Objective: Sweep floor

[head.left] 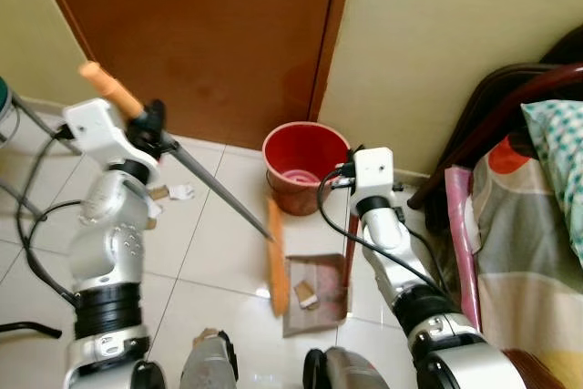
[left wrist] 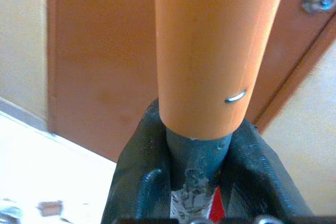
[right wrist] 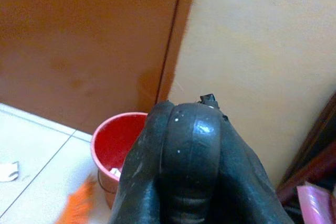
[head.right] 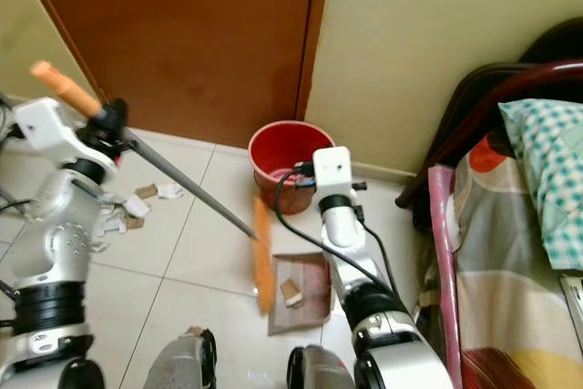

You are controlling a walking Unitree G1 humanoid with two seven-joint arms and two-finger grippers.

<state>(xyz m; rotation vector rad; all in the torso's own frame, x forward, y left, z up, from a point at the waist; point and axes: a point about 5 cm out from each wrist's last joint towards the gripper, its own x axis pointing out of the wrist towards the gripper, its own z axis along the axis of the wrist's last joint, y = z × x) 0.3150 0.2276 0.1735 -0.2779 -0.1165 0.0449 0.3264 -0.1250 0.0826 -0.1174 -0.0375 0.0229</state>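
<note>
The sweeping is looking partly done: a few scraps are lying in the dustpan [head.left: 314, 293], while paper bits [head.right: 123, 207] are waiting on the tiled floor [head.left: 219, 243] near the left arm. The broom [head.left: 219, 190] is slanting across the floor, its long axis running from the orange grip at upper left down to the orange bristles [head.left: 275, 261] touching the dustpan's edge, before the red bucket [head.left: 305, 166]. The left gripper [head.left: 150, 125] is clenching the broom's shaft just below the grip. The right gripper [right wrist: 191, 171] is pressing together around the dustpan's upright handle [head.left: 351, 257].

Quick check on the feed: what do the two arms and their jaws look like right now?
Both arms are silver, jointed shells with black bands. The left arm has a white wrist block and black cables looping beside it. The right arm has a white camera box and black cable. The jaws are black and rubbery.
</note>
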